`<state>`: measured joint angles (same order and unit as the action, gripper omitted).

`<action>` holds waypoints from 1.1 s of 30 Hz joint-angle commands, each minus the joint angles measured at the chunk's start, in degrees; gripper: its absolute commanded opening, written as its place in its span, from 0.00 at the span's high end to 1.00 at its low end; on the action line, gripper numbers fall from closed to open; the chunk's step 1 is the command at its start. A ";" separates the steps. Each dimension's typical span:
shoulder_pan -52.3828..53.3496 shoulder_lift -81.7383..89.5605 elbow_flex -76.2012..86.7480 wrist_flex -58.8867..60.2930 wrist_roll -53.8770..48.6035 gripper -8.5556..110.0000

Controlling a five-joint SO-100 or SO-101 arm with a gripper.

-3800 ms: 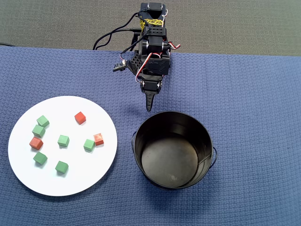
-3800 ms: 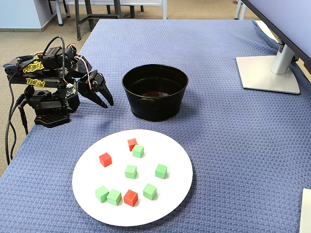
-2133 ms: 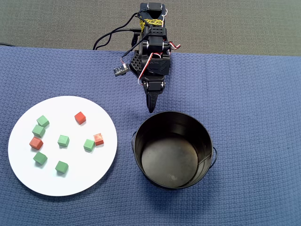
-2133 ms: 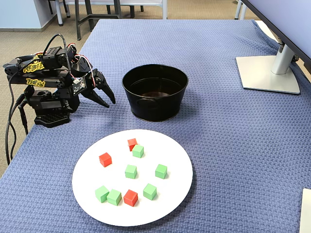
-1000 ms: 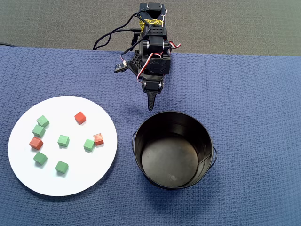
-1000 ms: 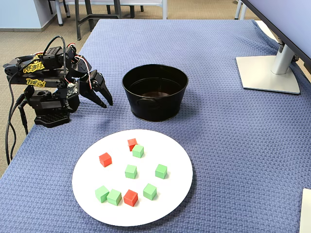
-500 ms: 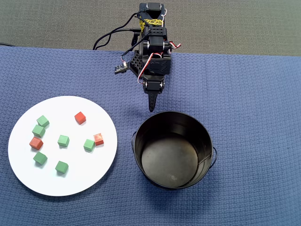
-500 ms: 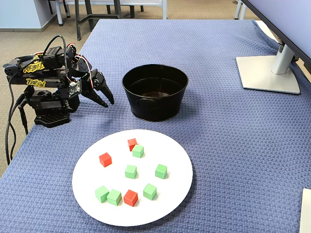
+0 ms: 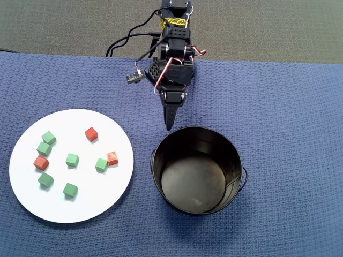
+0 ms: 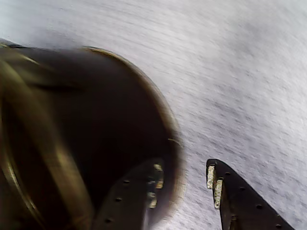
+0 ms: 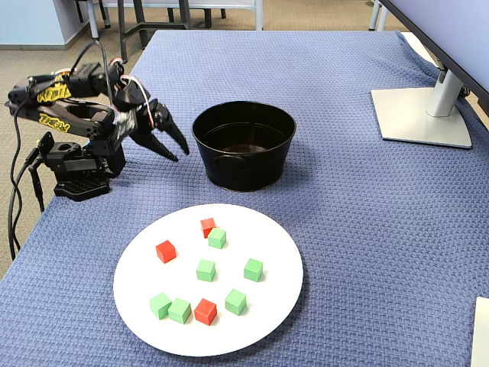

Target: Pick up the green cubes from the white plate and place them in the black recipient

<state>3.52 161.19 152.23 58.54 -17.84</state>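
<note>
Six green cubes (image 9: 72, 159) all lie on the white plate (image 9: 32, 198) at lower left of the overhead view, the black recipient (image 9: 197, 170) holds none, and the gripper (image 11: 178, 150), jaws parted and empty, hangs beside the bucket's rim.

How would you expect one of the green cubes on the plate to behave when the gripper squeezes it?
The green cubes look rigid, flat-sided and matte, so probably graspable and unlikely to roll. Being small, one might slide on the smooth white plate.
</note>
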 commanded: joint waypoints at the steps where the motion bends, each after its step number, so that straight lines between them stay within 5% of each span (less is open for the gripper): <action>1: 5.01 -0.79 -10.63 4.57 -14.33 0.85; 10: 18.81 -8.17 -20.57 9.14 -32.78 0.84; 20: 35.68 -37.97 -14.77 -29.36 -48.78 0.81; 26: 39.29 -45.35 -21.97 -30.23 -60.12 0.78; 33: 39.99 -51.24 -28.21 -29.62 -60.03 0.75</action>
<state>42.71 111.80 130.43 30.32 -77.61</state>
